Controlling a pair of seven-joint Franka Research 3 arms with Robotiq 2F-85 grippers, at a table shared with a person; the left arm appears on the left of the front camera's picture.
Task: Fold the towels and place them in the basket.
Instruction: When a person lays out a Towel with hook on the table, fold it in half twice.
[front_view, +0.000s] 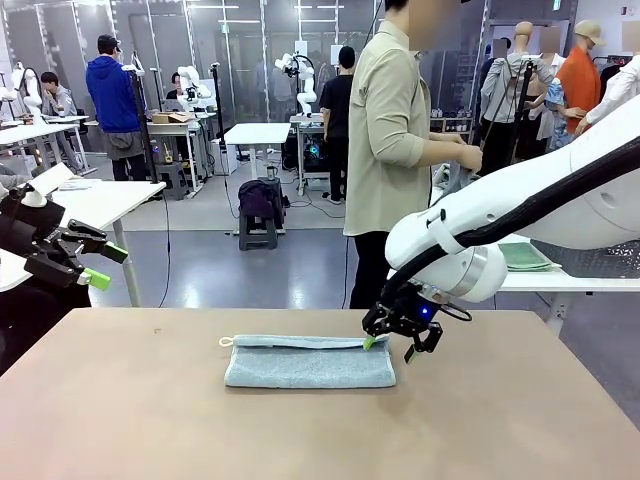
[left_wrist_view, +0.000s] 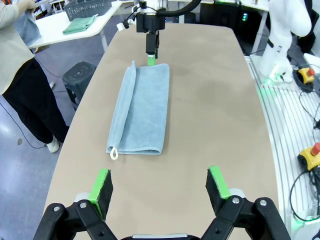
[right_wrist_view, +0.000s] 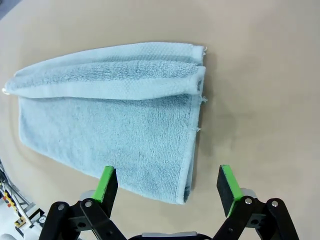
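While a person (front_view: 385, 150) in a pale shirt stands side-on beyond the far edge of the tan table (front_view: 500, 420), a dusty blue-grey towel (front_view: 308, 362) lies near the table's middle. It is folded into a long narrow band, with its white corner loop (front_view: 226, 341) at the end toward the robot's left. The right gripper (front_view: 389, 348) hangs low over the towel's opposite end, green pads spread wide and holding nothing; whether a pad touches the cloth cannot be told. The left gripper (front_view: 106, 265) hovers off to the left, well apart from the towel, jaws likewise wide and empty. On a white side table (left_wrist_view: 55, 30), a green towel (left_wrist_view: 80, 24) lies just beside the dark mesh basket (left_wrist_view: 87, 7).
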